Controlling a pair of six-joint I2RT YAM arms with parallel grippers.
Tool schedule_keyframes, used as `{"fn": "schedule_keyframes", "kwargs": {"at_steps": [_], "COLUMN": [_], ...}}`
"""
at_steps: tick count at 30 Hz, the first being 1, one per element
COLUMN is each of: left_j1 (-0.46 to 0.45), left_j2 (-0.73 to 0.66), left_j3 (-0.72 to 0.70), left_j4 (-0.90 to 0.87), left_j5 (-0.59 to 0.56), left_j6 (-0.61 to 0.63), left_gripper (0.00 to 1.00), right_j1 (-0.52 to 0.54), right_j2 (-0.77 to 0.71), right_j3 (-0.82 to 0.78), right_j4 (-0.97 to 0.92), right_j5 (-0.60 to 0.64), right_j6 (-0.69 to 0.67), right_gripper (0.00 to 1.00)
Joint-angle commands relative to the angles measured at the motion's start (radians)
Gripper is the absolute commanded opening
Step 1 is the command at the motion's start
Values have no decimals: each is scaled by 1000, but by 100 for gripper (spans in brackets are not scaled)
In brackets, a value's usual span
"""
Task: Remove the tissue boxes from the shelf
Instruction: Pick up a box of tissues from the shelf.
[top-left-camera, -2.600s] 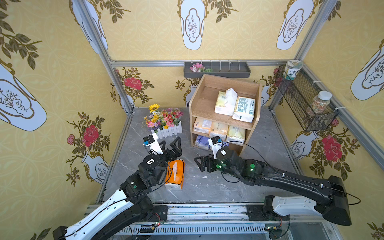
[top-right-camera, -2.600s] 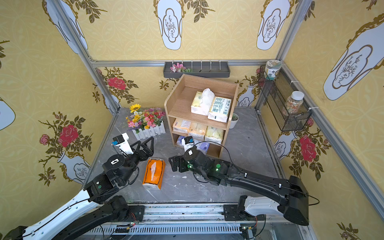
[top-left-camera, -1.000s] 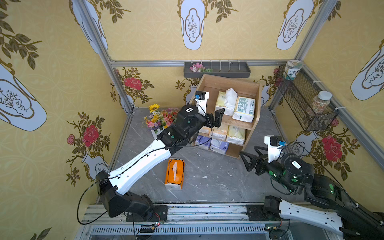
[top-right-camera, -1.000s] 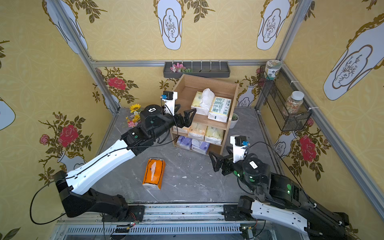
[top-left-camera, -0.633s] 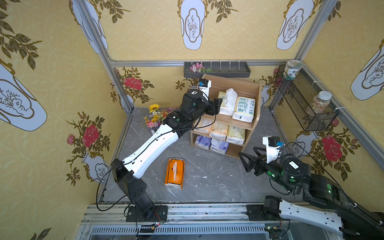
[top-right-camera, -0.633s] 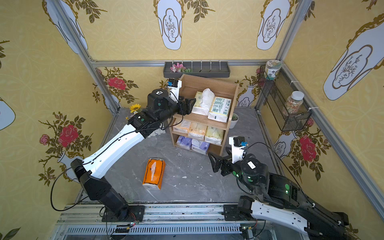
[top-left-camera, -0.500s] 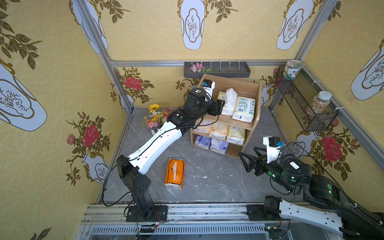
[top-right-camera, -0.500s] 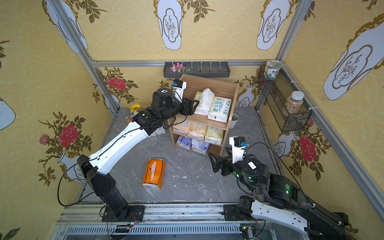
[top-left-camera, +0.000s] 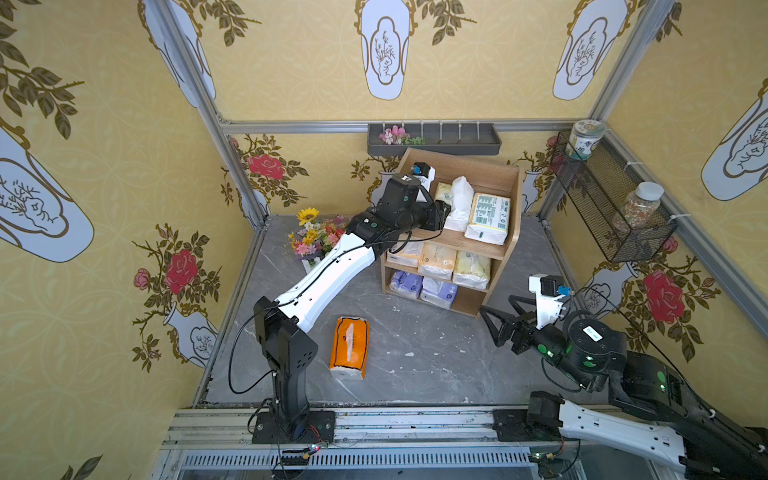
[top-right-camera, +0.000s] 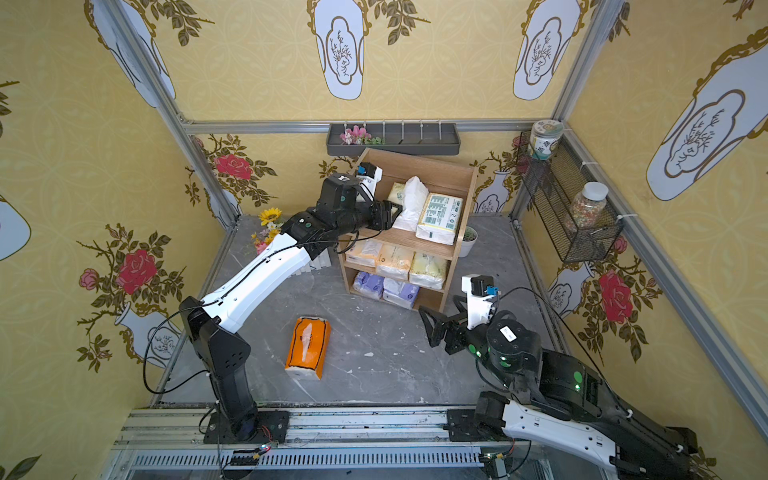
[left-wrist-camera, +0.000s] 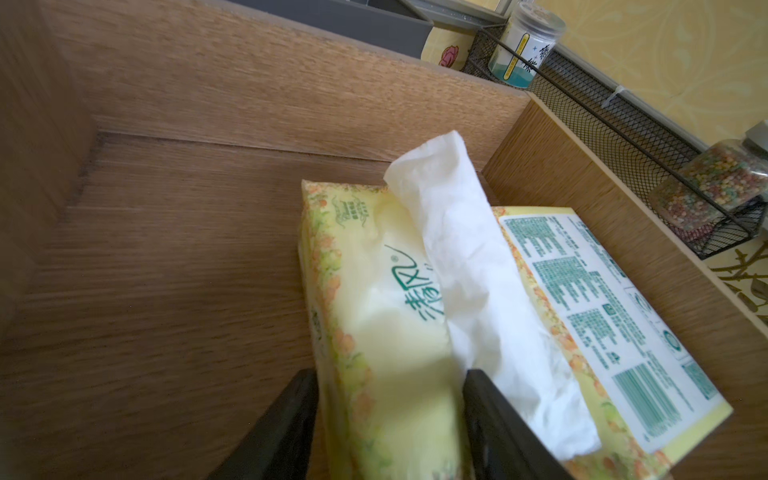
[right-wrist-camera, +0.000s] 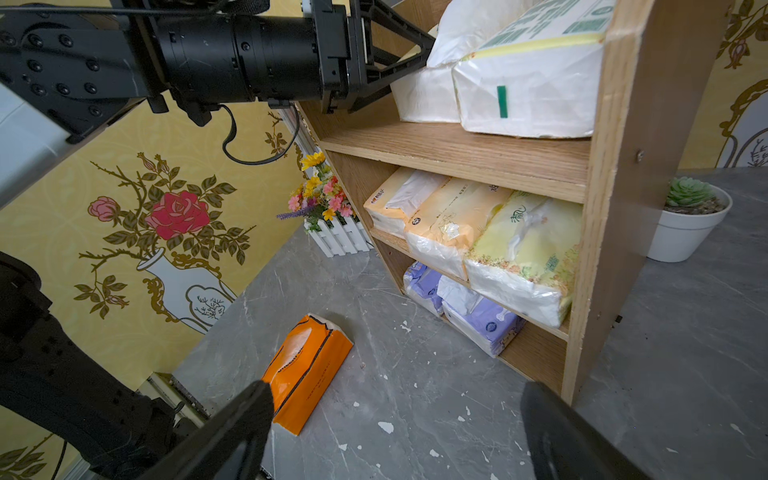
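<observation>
Moved since: left end effector (left-wrist-camera: 390, 374) lifted from beside the orange pack (top-left-camera: 350, 347) up to the top tier of the shelf (top-left-camera: 513, 224).
Left grip: fingers (left-wrist-camera: 286, 415) set astride the pale yellow pack (left-wrist-camera: 374, 291) at its front end, to draw it out; clamped or not, could not tell.
Right end effector (top-left-camera: 497, 304): spread apart, empty, parked off the shelf's lower front corner, clear of that reach.
Packs: seven on the shelf, the orange one on the bench (top-left-camera: 415, 365) before it.
</observation>
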Motion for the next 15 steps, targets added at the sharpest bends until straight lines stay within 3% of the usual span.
{"fn": "schedule_keyframes", "kwargs": {"at_steps": [1,12,15], "left_j1": [0,0,0], "left_j2": [13,-22,-50], "left_j3": [-2,-53,-75], "left_j4": [-29,11,40], "left_j5": [32,20,11], "left_j6": [3,9,6], "left_gripper": [53,15,9], "right_j1": [1,1,1], "right_j2": [-3,5,10], "right_j3": [-1,-2,0], "right_j4": [39,39,38], "right_j5": [2,8,10], "right_j6": [5,3,3], "right_gripper": [97,97,97]}}
